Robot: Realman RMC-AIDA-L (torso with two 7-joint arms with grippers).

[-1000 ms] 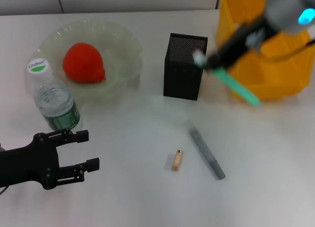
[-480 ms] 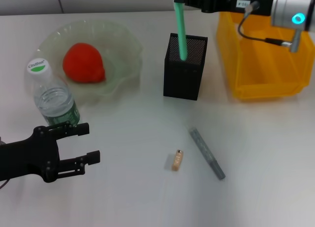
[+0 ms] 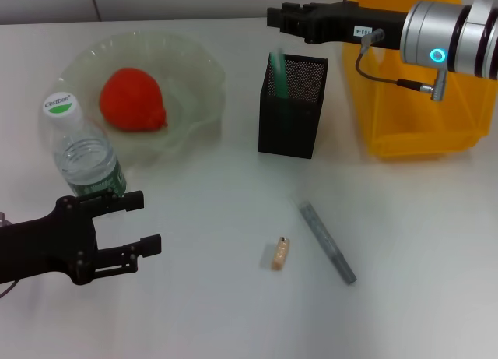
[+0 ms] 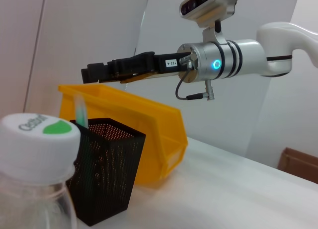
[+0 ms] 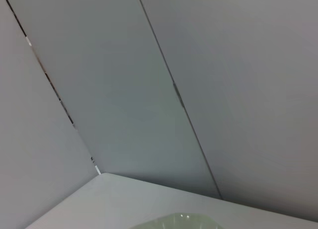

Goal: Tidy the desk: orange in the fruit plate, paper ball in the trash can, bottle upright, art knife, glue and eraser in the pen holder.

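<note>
Right gripper (image 3: 274, 18) fingers parted, empty, above holder (image 3: 291, 106) with green stick (image 3: 277, 75) inside; left gripper (image 3: 143, 223) spread wide beside upright bottle (image 3: 82, 151)

A red-orange fruit (image 3: 132, 100) is sitting in a pale-green plate (image 3: 194, 71); a green stick (image 3: 278, 72) is showing inside the black mesh holder (image 3: 291, 106); a yellow bin (image 3: 412, 114) is glowing bright.
</note>
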